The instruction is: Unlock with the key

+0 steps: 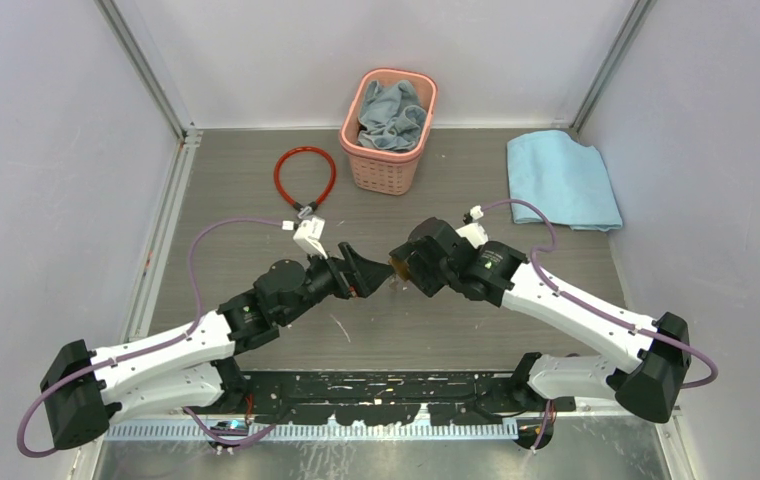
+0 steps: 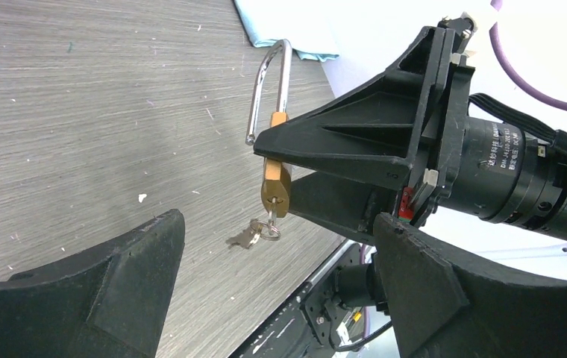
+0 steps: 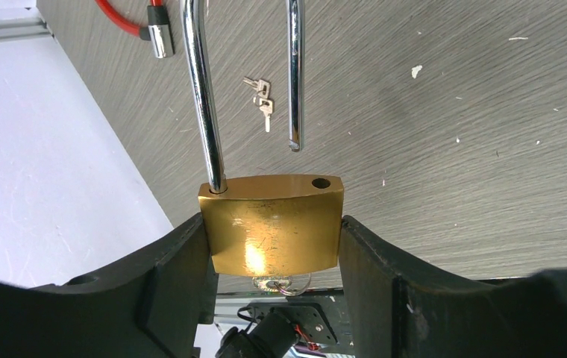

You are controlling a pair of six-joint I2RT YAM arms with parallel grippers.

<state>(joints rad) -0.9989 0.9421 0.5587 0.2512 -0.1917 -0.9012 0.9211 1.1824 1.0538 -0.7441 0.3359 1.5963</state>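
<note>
My right gripper [image 3: 273, 233] is shut on the brass padlock [image 3: 273, 227], one finger on each side of its body. The steel shackle [image 3: 204, 97] stands open: its free leg [image 3: 294, 74] hangs clear of the hole in the body. A key [image 3: 271, 283] sits in the keyhole on the underside, with a ring through it. In the left wrist view the padlock [image 2: 275, 190] hangs in front of me, and a second key [image 2: 247, 237] dangles from the ring. My left gripper [image 2: 274, 246] is open, just short of the key [image 2: 271, 218] and touching nothing. From above, both grippers [image 1: 366, 270] [image 1: 403, 268] meet at mid-table.
A red cable lock [image 1: 304, 178] lies behind the left arm, with a silver barrel joining its ends. A pink basket [image 1: 388, 150] holding grey cloth stands at the back. A blue cloth [image 1: 561, 180] lies at the back right. Spare keys [image 3: 262, 93] lie on the table.
</note>
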